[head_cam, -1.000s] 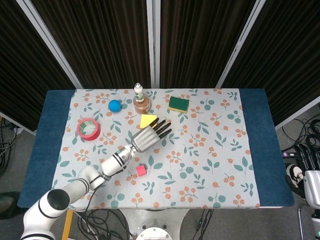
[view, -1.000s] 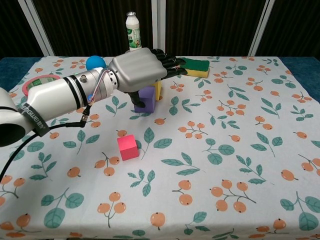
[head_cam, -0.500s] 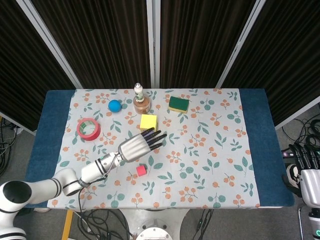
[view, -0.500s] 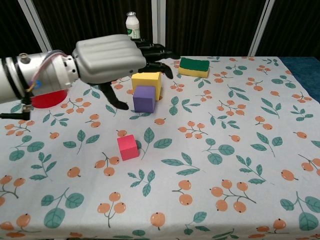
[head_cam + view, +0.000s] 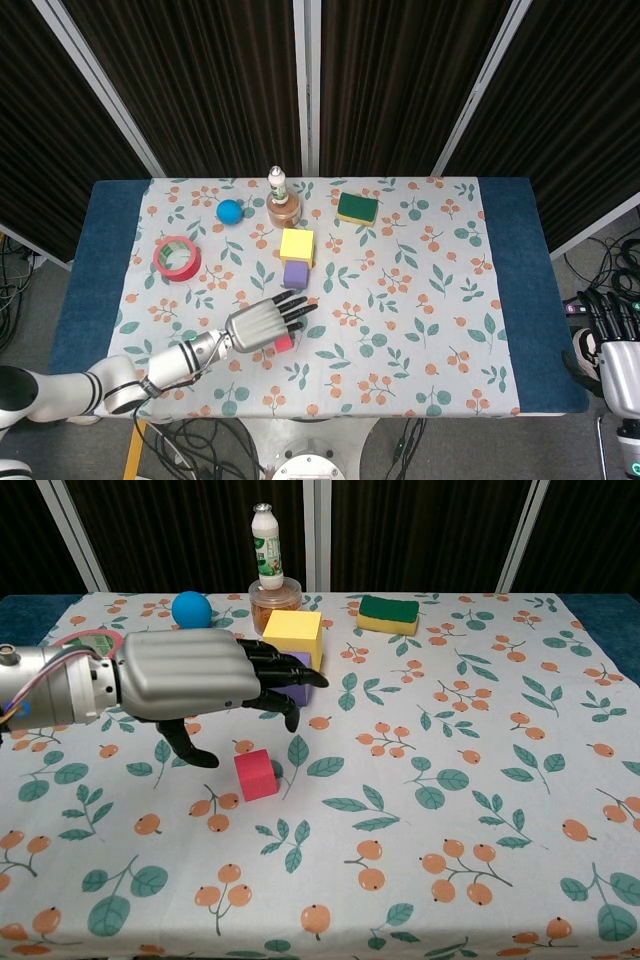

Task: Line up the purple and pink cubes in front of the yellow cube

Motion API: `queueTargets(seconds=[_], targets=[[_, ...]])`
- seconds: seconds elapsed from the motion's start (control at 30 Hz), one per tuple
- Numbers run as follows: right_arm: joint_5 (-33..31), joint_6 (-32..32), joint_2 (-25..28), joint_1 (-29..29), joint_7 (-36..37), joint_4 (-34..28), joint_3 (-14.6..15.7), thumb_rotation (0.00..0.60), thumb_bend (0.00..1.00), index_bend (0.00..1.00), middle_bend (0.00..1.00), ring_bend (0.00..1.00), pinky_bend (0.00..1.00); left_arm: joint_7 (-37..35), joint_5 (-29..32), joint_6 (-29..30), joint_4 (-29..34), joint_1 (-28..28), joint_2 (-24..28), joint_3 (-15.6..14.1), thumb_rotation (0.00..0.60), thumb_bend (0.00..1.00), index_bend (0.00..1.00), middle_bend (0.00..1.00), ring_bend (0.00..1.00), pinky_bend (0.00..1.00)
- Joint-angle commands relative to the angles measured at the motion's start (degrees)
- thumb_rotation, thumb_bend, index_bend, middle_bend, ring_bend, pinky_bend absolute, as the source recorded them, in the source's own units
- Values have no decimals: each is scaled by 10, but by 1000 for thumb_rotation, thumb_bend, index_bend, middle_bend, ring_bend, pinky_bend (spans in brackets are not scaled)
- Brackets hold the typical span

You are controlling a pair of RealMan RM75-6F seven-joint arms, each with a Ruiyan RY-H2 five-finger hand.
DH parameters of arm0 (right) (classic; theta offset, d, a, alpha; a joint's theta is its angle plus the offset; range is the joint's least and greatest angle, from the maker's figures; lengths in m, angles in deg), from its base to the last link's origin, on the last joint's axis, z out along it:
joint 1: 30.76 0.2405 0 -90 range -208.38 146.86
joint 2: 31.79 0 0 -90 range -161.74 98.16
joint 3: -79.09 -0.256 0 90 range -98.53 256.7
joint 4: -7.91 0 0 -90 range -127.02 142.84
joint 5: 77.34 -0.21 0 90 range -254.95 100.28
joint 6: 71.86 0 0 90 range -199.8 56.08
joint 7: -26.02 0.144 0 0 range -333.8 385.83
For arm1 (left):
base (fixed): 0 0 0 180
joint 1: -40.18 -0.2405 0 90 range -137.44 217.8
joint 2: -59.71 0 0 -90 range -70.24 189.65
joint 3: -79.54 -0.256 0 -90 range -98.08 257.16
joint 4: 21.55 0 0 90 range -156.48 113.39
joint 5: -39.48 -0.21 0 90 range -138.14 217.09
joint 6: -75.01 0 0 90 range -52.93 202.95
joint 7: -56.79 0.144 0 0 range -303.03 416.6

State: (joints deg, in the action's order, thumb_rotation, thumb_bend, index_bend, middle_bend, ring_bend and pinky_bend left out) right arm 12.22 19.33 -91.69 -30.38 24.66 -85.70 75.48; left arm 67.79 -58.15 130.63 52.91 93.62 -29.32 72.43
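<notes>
Just under the spread left hand (image 5: pixel 190 677) sits the pink cube (image 5: pixel 255 775).

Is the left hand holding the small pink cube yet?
No, the left hand hovers open above the small pink cube, which sits on the tablecloth.

Three cubes run far-to-near around table centre: far cube (image 5: pixel 297 243), middle cube (image 5: pixel 295 274) touching its near face, near cube (image 5: pixel 284 343) well apart and slightly left. Left hand (image 5: pixel 262 325) reaches in from the near left; in the head view its fingers (image 5: pixel 295 308) overlap the near cube, and in the chest view they cross in front of the middle cube; contact cannot be told. Bottle (image 5: pixel 277 183) stands on a jar (image 5: pixel 284 211) just behind the far cube. Ball (image 5: pixel 230 210) lies left of the jar, sponge (image 5: pixel 357 208) right of it. Tape roll (image 5: pixel 177 258) lies at far left, near side of the ball. Right hand (image 5: pixel 612 340) sits off the table's (image 5: pixel 520 300) right edge.
</notes>
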Motion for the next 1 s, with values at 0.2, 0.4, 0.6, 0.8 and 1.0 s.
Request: queueTargets(seconds=[0.2, 0.4, 0.6, 0.8, 1.0], targets=[[0, -1, -2, 0, 0, 1, 1, 600, 202, 25, 52, 0, 102, 6, -6, -9, -14, -8, -17, -1, 600, 256, 371, 50, 72, 148], [-2, 1, -3, -2, -1, 1, 0, 600, 201, 25, 52, 0, 102, -1, -12, -11, -32, -11, -33, 0, 600, 286, 400, 51, 71, 149], [-4, 1, -2, -2, 0, 0, 0, 600, 200, 25, 52, 0, 102, -13, -23, 1, -53, -16, -48, -1, 600, 315, 467, 50, 72, 148], [-3, 2, -1, -3, -1, -2, 0, 600, 203, 25, 52, 0, 102, -16, -28, 6, -62, -21, -55, -3, 600, 325, 504, 50, 53, 129], [1, 6, -2, -4, 0, -1, 1, 600, 201, 25, 52, 0, 102, -14, -40, 18, -66, -21, -52, 0, 600, 370, 550, 50, 45, 118]])
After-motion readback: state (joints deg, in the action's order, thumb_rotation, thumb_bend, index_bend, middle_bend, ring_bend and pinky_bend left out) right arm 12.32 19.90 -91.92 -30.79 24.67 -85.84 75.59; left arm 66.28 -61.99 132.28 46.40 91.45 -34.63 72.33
